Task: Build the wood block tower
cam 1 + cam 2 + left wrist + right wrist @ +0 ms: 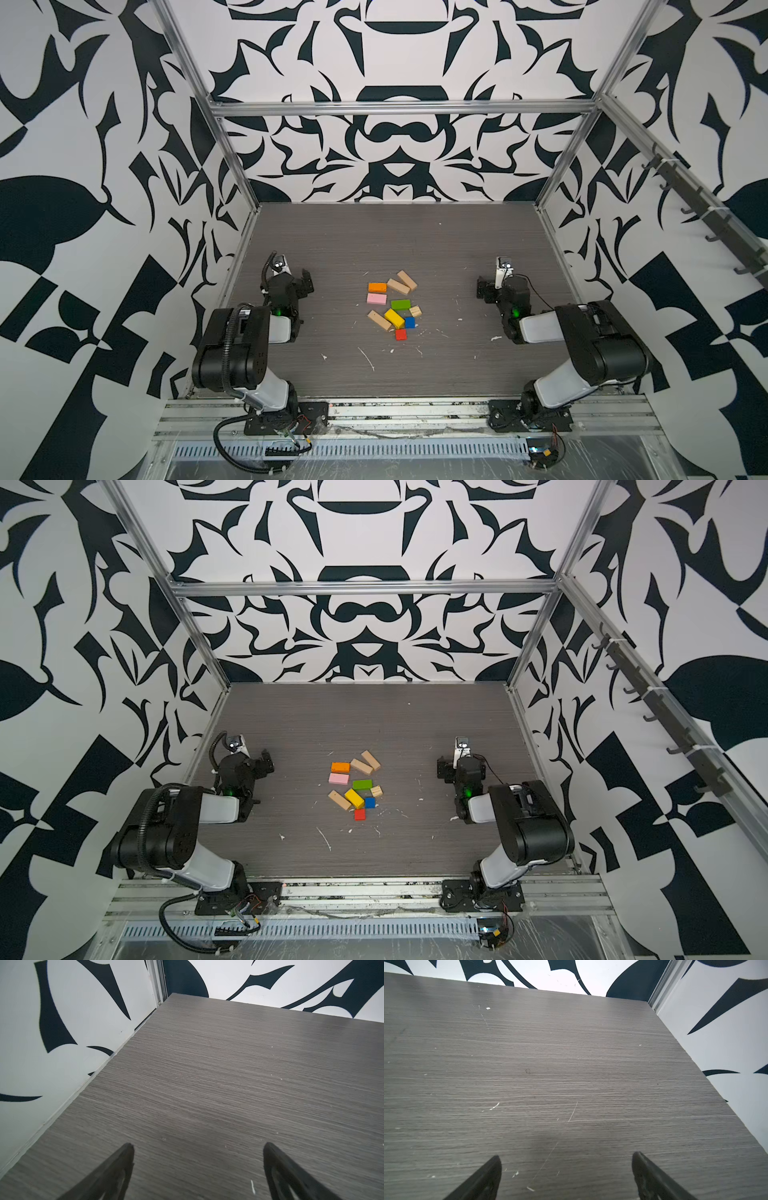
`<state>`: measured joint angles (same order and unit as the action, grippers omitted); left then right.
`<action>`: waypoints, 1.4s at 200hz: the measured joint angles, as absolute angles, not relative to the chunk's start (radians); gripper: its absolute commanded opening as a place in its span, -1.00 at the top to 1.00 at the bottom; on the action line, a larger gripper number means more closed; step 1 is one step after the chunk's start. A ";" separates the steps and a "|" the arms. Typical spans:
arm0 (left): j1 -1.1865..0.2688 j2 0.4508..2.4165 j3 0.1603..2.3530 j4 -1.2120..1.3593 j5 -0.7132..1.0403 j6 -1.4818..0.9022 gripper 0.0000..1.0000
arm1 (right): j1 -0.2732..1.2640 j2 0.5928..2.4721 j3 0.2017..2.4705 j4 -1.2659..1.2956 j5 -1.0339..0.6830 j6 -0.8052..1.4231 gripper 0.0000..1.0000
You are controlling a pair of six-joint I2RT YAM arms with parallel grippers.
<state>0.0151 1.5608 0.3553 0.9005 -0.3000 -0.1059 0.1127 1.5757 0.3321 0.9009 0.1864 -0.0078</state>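
Black left gripper (198,1145) mostly off-frame

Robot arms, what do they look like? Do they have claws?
The left arm and right arm are chunky black joints with pale grey shells, each showing a green light. A ribbed black hose loops over the left arm. The left claw and right claw have pointed black fingers.

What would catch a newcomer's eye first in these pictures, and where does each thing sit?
First, the bold black-and-white patterned walls that enclose the grey table on three sides. Next, the bright wood blocks, scattered flat near the table's middle, none stacked. The left gripper and right gripper sit open and empty at either side, apart from the blocks.
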 measured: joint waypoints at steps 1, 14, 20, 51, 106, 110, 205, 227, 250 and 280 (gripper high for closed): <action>0.015 1.561 0.355 0.900 -0.300 -0.106 -0.99 | 0.113 1.576 0.332 0.901 0.186 -0.008 -1.00; 0.015 1.561 0.355 0.900 -0.300 -0.106 -0.99 | 0.113 1.576 0.332 0.901 0.186 -0.008 -0.99; 0.015 1.561 0.355 0.900 -0.300 -0.105 -0.99 | 0.113 1.576 0.332 0.901 0.186 -0.008 -0.99; 0.015 1.561 0.355 0.900 -0.300 -0.106 -0.99 | 0.113 1.576 0.332 0.901 0.186 -0.008 -0.99; 0.015 1.561 0.355 0.900 -0.300 -0.106 -0.99 | 0.113 1.576 0.332 0.900 0.186 -0.008 -0.99; 0.015 1.561 0.355 0.900 -0.300 -0.106 -0.99 | 0.113 1.576 0.332 0.900 0.186 -0.008 -0.99; 0.015 1.561 0.355 0.900 -0.300 -0.106 -0.99 | 0.113 1.576 0.332 0.895 0.193 -0.007 -1.00; 0.015 1.561 0.355 0.903 -0.303 -0.106 -0.99 | 0.113 1.569 0.332 0.887 0.177 -0.011 -1.00; 0.015 1.534 0.355 0.891 -0.323 -0.112 -0.99 | 0.113 1.486 0.360 0.751 0.138 -0.022 -1.00; 0.006 1.408 0.376 0.775 -0.358 -0.126 -0.99 | 0.113 1.340 0.434 0.593 0.086 -0.010 -1.00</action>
<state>0.0059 1.4082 0.3756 0.7753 -0.3576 -0.1261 0.1131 1.3399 0.4343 0.5926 0.0856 -0.0105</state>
